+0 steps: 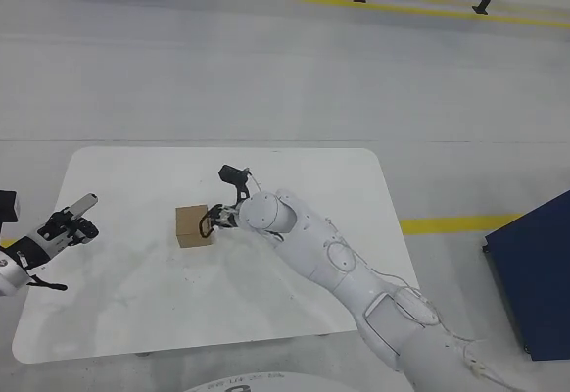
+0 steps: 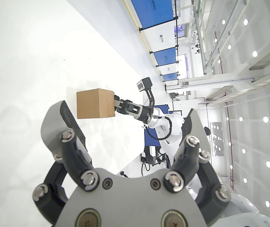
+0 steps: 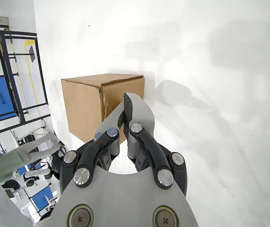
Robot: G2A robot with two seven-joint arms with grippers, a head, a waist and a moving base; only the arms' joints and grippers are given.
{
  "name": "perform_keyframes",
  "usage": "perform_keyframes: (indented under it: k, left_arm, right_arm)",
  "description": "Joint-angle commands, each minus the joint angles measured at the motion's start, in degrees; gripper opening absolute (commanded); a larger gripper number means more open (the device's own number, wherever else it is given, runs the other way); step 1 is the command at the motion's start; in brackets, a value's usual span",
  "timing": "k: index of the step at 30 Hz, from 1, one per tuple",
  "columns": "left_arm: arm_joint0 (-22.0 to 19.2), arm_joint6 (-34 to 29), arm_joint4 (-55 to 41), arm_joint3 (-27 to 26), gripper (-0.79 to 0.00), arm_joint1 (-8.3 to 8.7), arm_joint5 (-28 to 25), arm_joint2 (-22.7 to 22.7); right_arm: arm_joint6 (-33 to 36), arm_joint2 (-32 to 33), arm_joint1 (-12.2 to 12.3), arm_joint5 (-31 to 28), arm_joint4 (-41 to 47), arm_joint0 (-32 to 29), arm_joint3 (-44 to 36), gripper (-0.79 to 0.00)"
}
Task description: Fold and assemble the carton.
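the carton (image 3: 85,105) sat on the table (image 1: 265,294); my right gripper (image 3: 126,100), pressed together, touched its ragged seam (image 3: 102,95), my left gripper (image 1: 77,218) spread, well apart. pushing unbraced could slide it or rip that seam.

left arm (image 1: 16,257): parked way out at the far left, forearm pointing in toward the other arm
left hand (image 2: 126,109): fingers spread wide apart
right arm (image 1: 314,245): stretched forward and leftward, elbow bent
right hand (image 3: 126,99): fingers pinched together, pads touching
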Motion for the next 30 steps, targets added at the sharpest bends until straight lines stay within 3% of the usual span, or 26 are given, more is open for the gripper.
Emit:
perform_keyframes:
  k: [1, 7, 12, 18, 23, 27, 30]
  left_arm:
    - [0.0, 0.0, 0.0, 0.0, 0.000, 0.00, 0.0, 0.0]
    - [0.0, 0.0, 0.0, 0.0, 0.000, 0.00, 0.0, 0.0]
    - [0.0, 0.0, 0.0, 0.0, 0.000, 0.00, 0.0, 0.0]
    - [0.0, 0.0, 0.0, 0.0, 0.000, 0.00, 0.0, 0.0]
    - [0.0, 0.0, 0.0, 0.0, 0.000, 0.00, 0.0, 0.0]
    - [0.0, 0.0, 0.0, 0.0, 0.000, 0.00, 0.0, 0.0]
    - [0.0, 0.0, 0.0, 0.0, 0.000, 0.00, 0.0, 0.0]
  right_arm:
    - [-2.0, 0.7, -0.1, 1.5, 0.6, -0.2, 0.5, -0.785]
    - [-1.5, -0.5, -0.8, 2.0, 0.4, 0.1, 1.2, -0.785]
    - [3.3, -1.8, -1.0, -2.6, 0.0, 0.9, 1.8, -0.785]
    - [2.0, 2.6, 0.4, -6.6, 1.2, -1.7, -1.1, -0.785]
    - [0.9, 10.4, 3.6, -10.0, -1.4, -9.4, -12.6, -0.785]
    - [-1.9, 18.8, 6.4, -11.8, -5.2, -20.5, -29.7, -0.785]
    - [-4.9, 24.2, 7.6, -11.1, -6.6, -28.6, -41.0, -0.548]
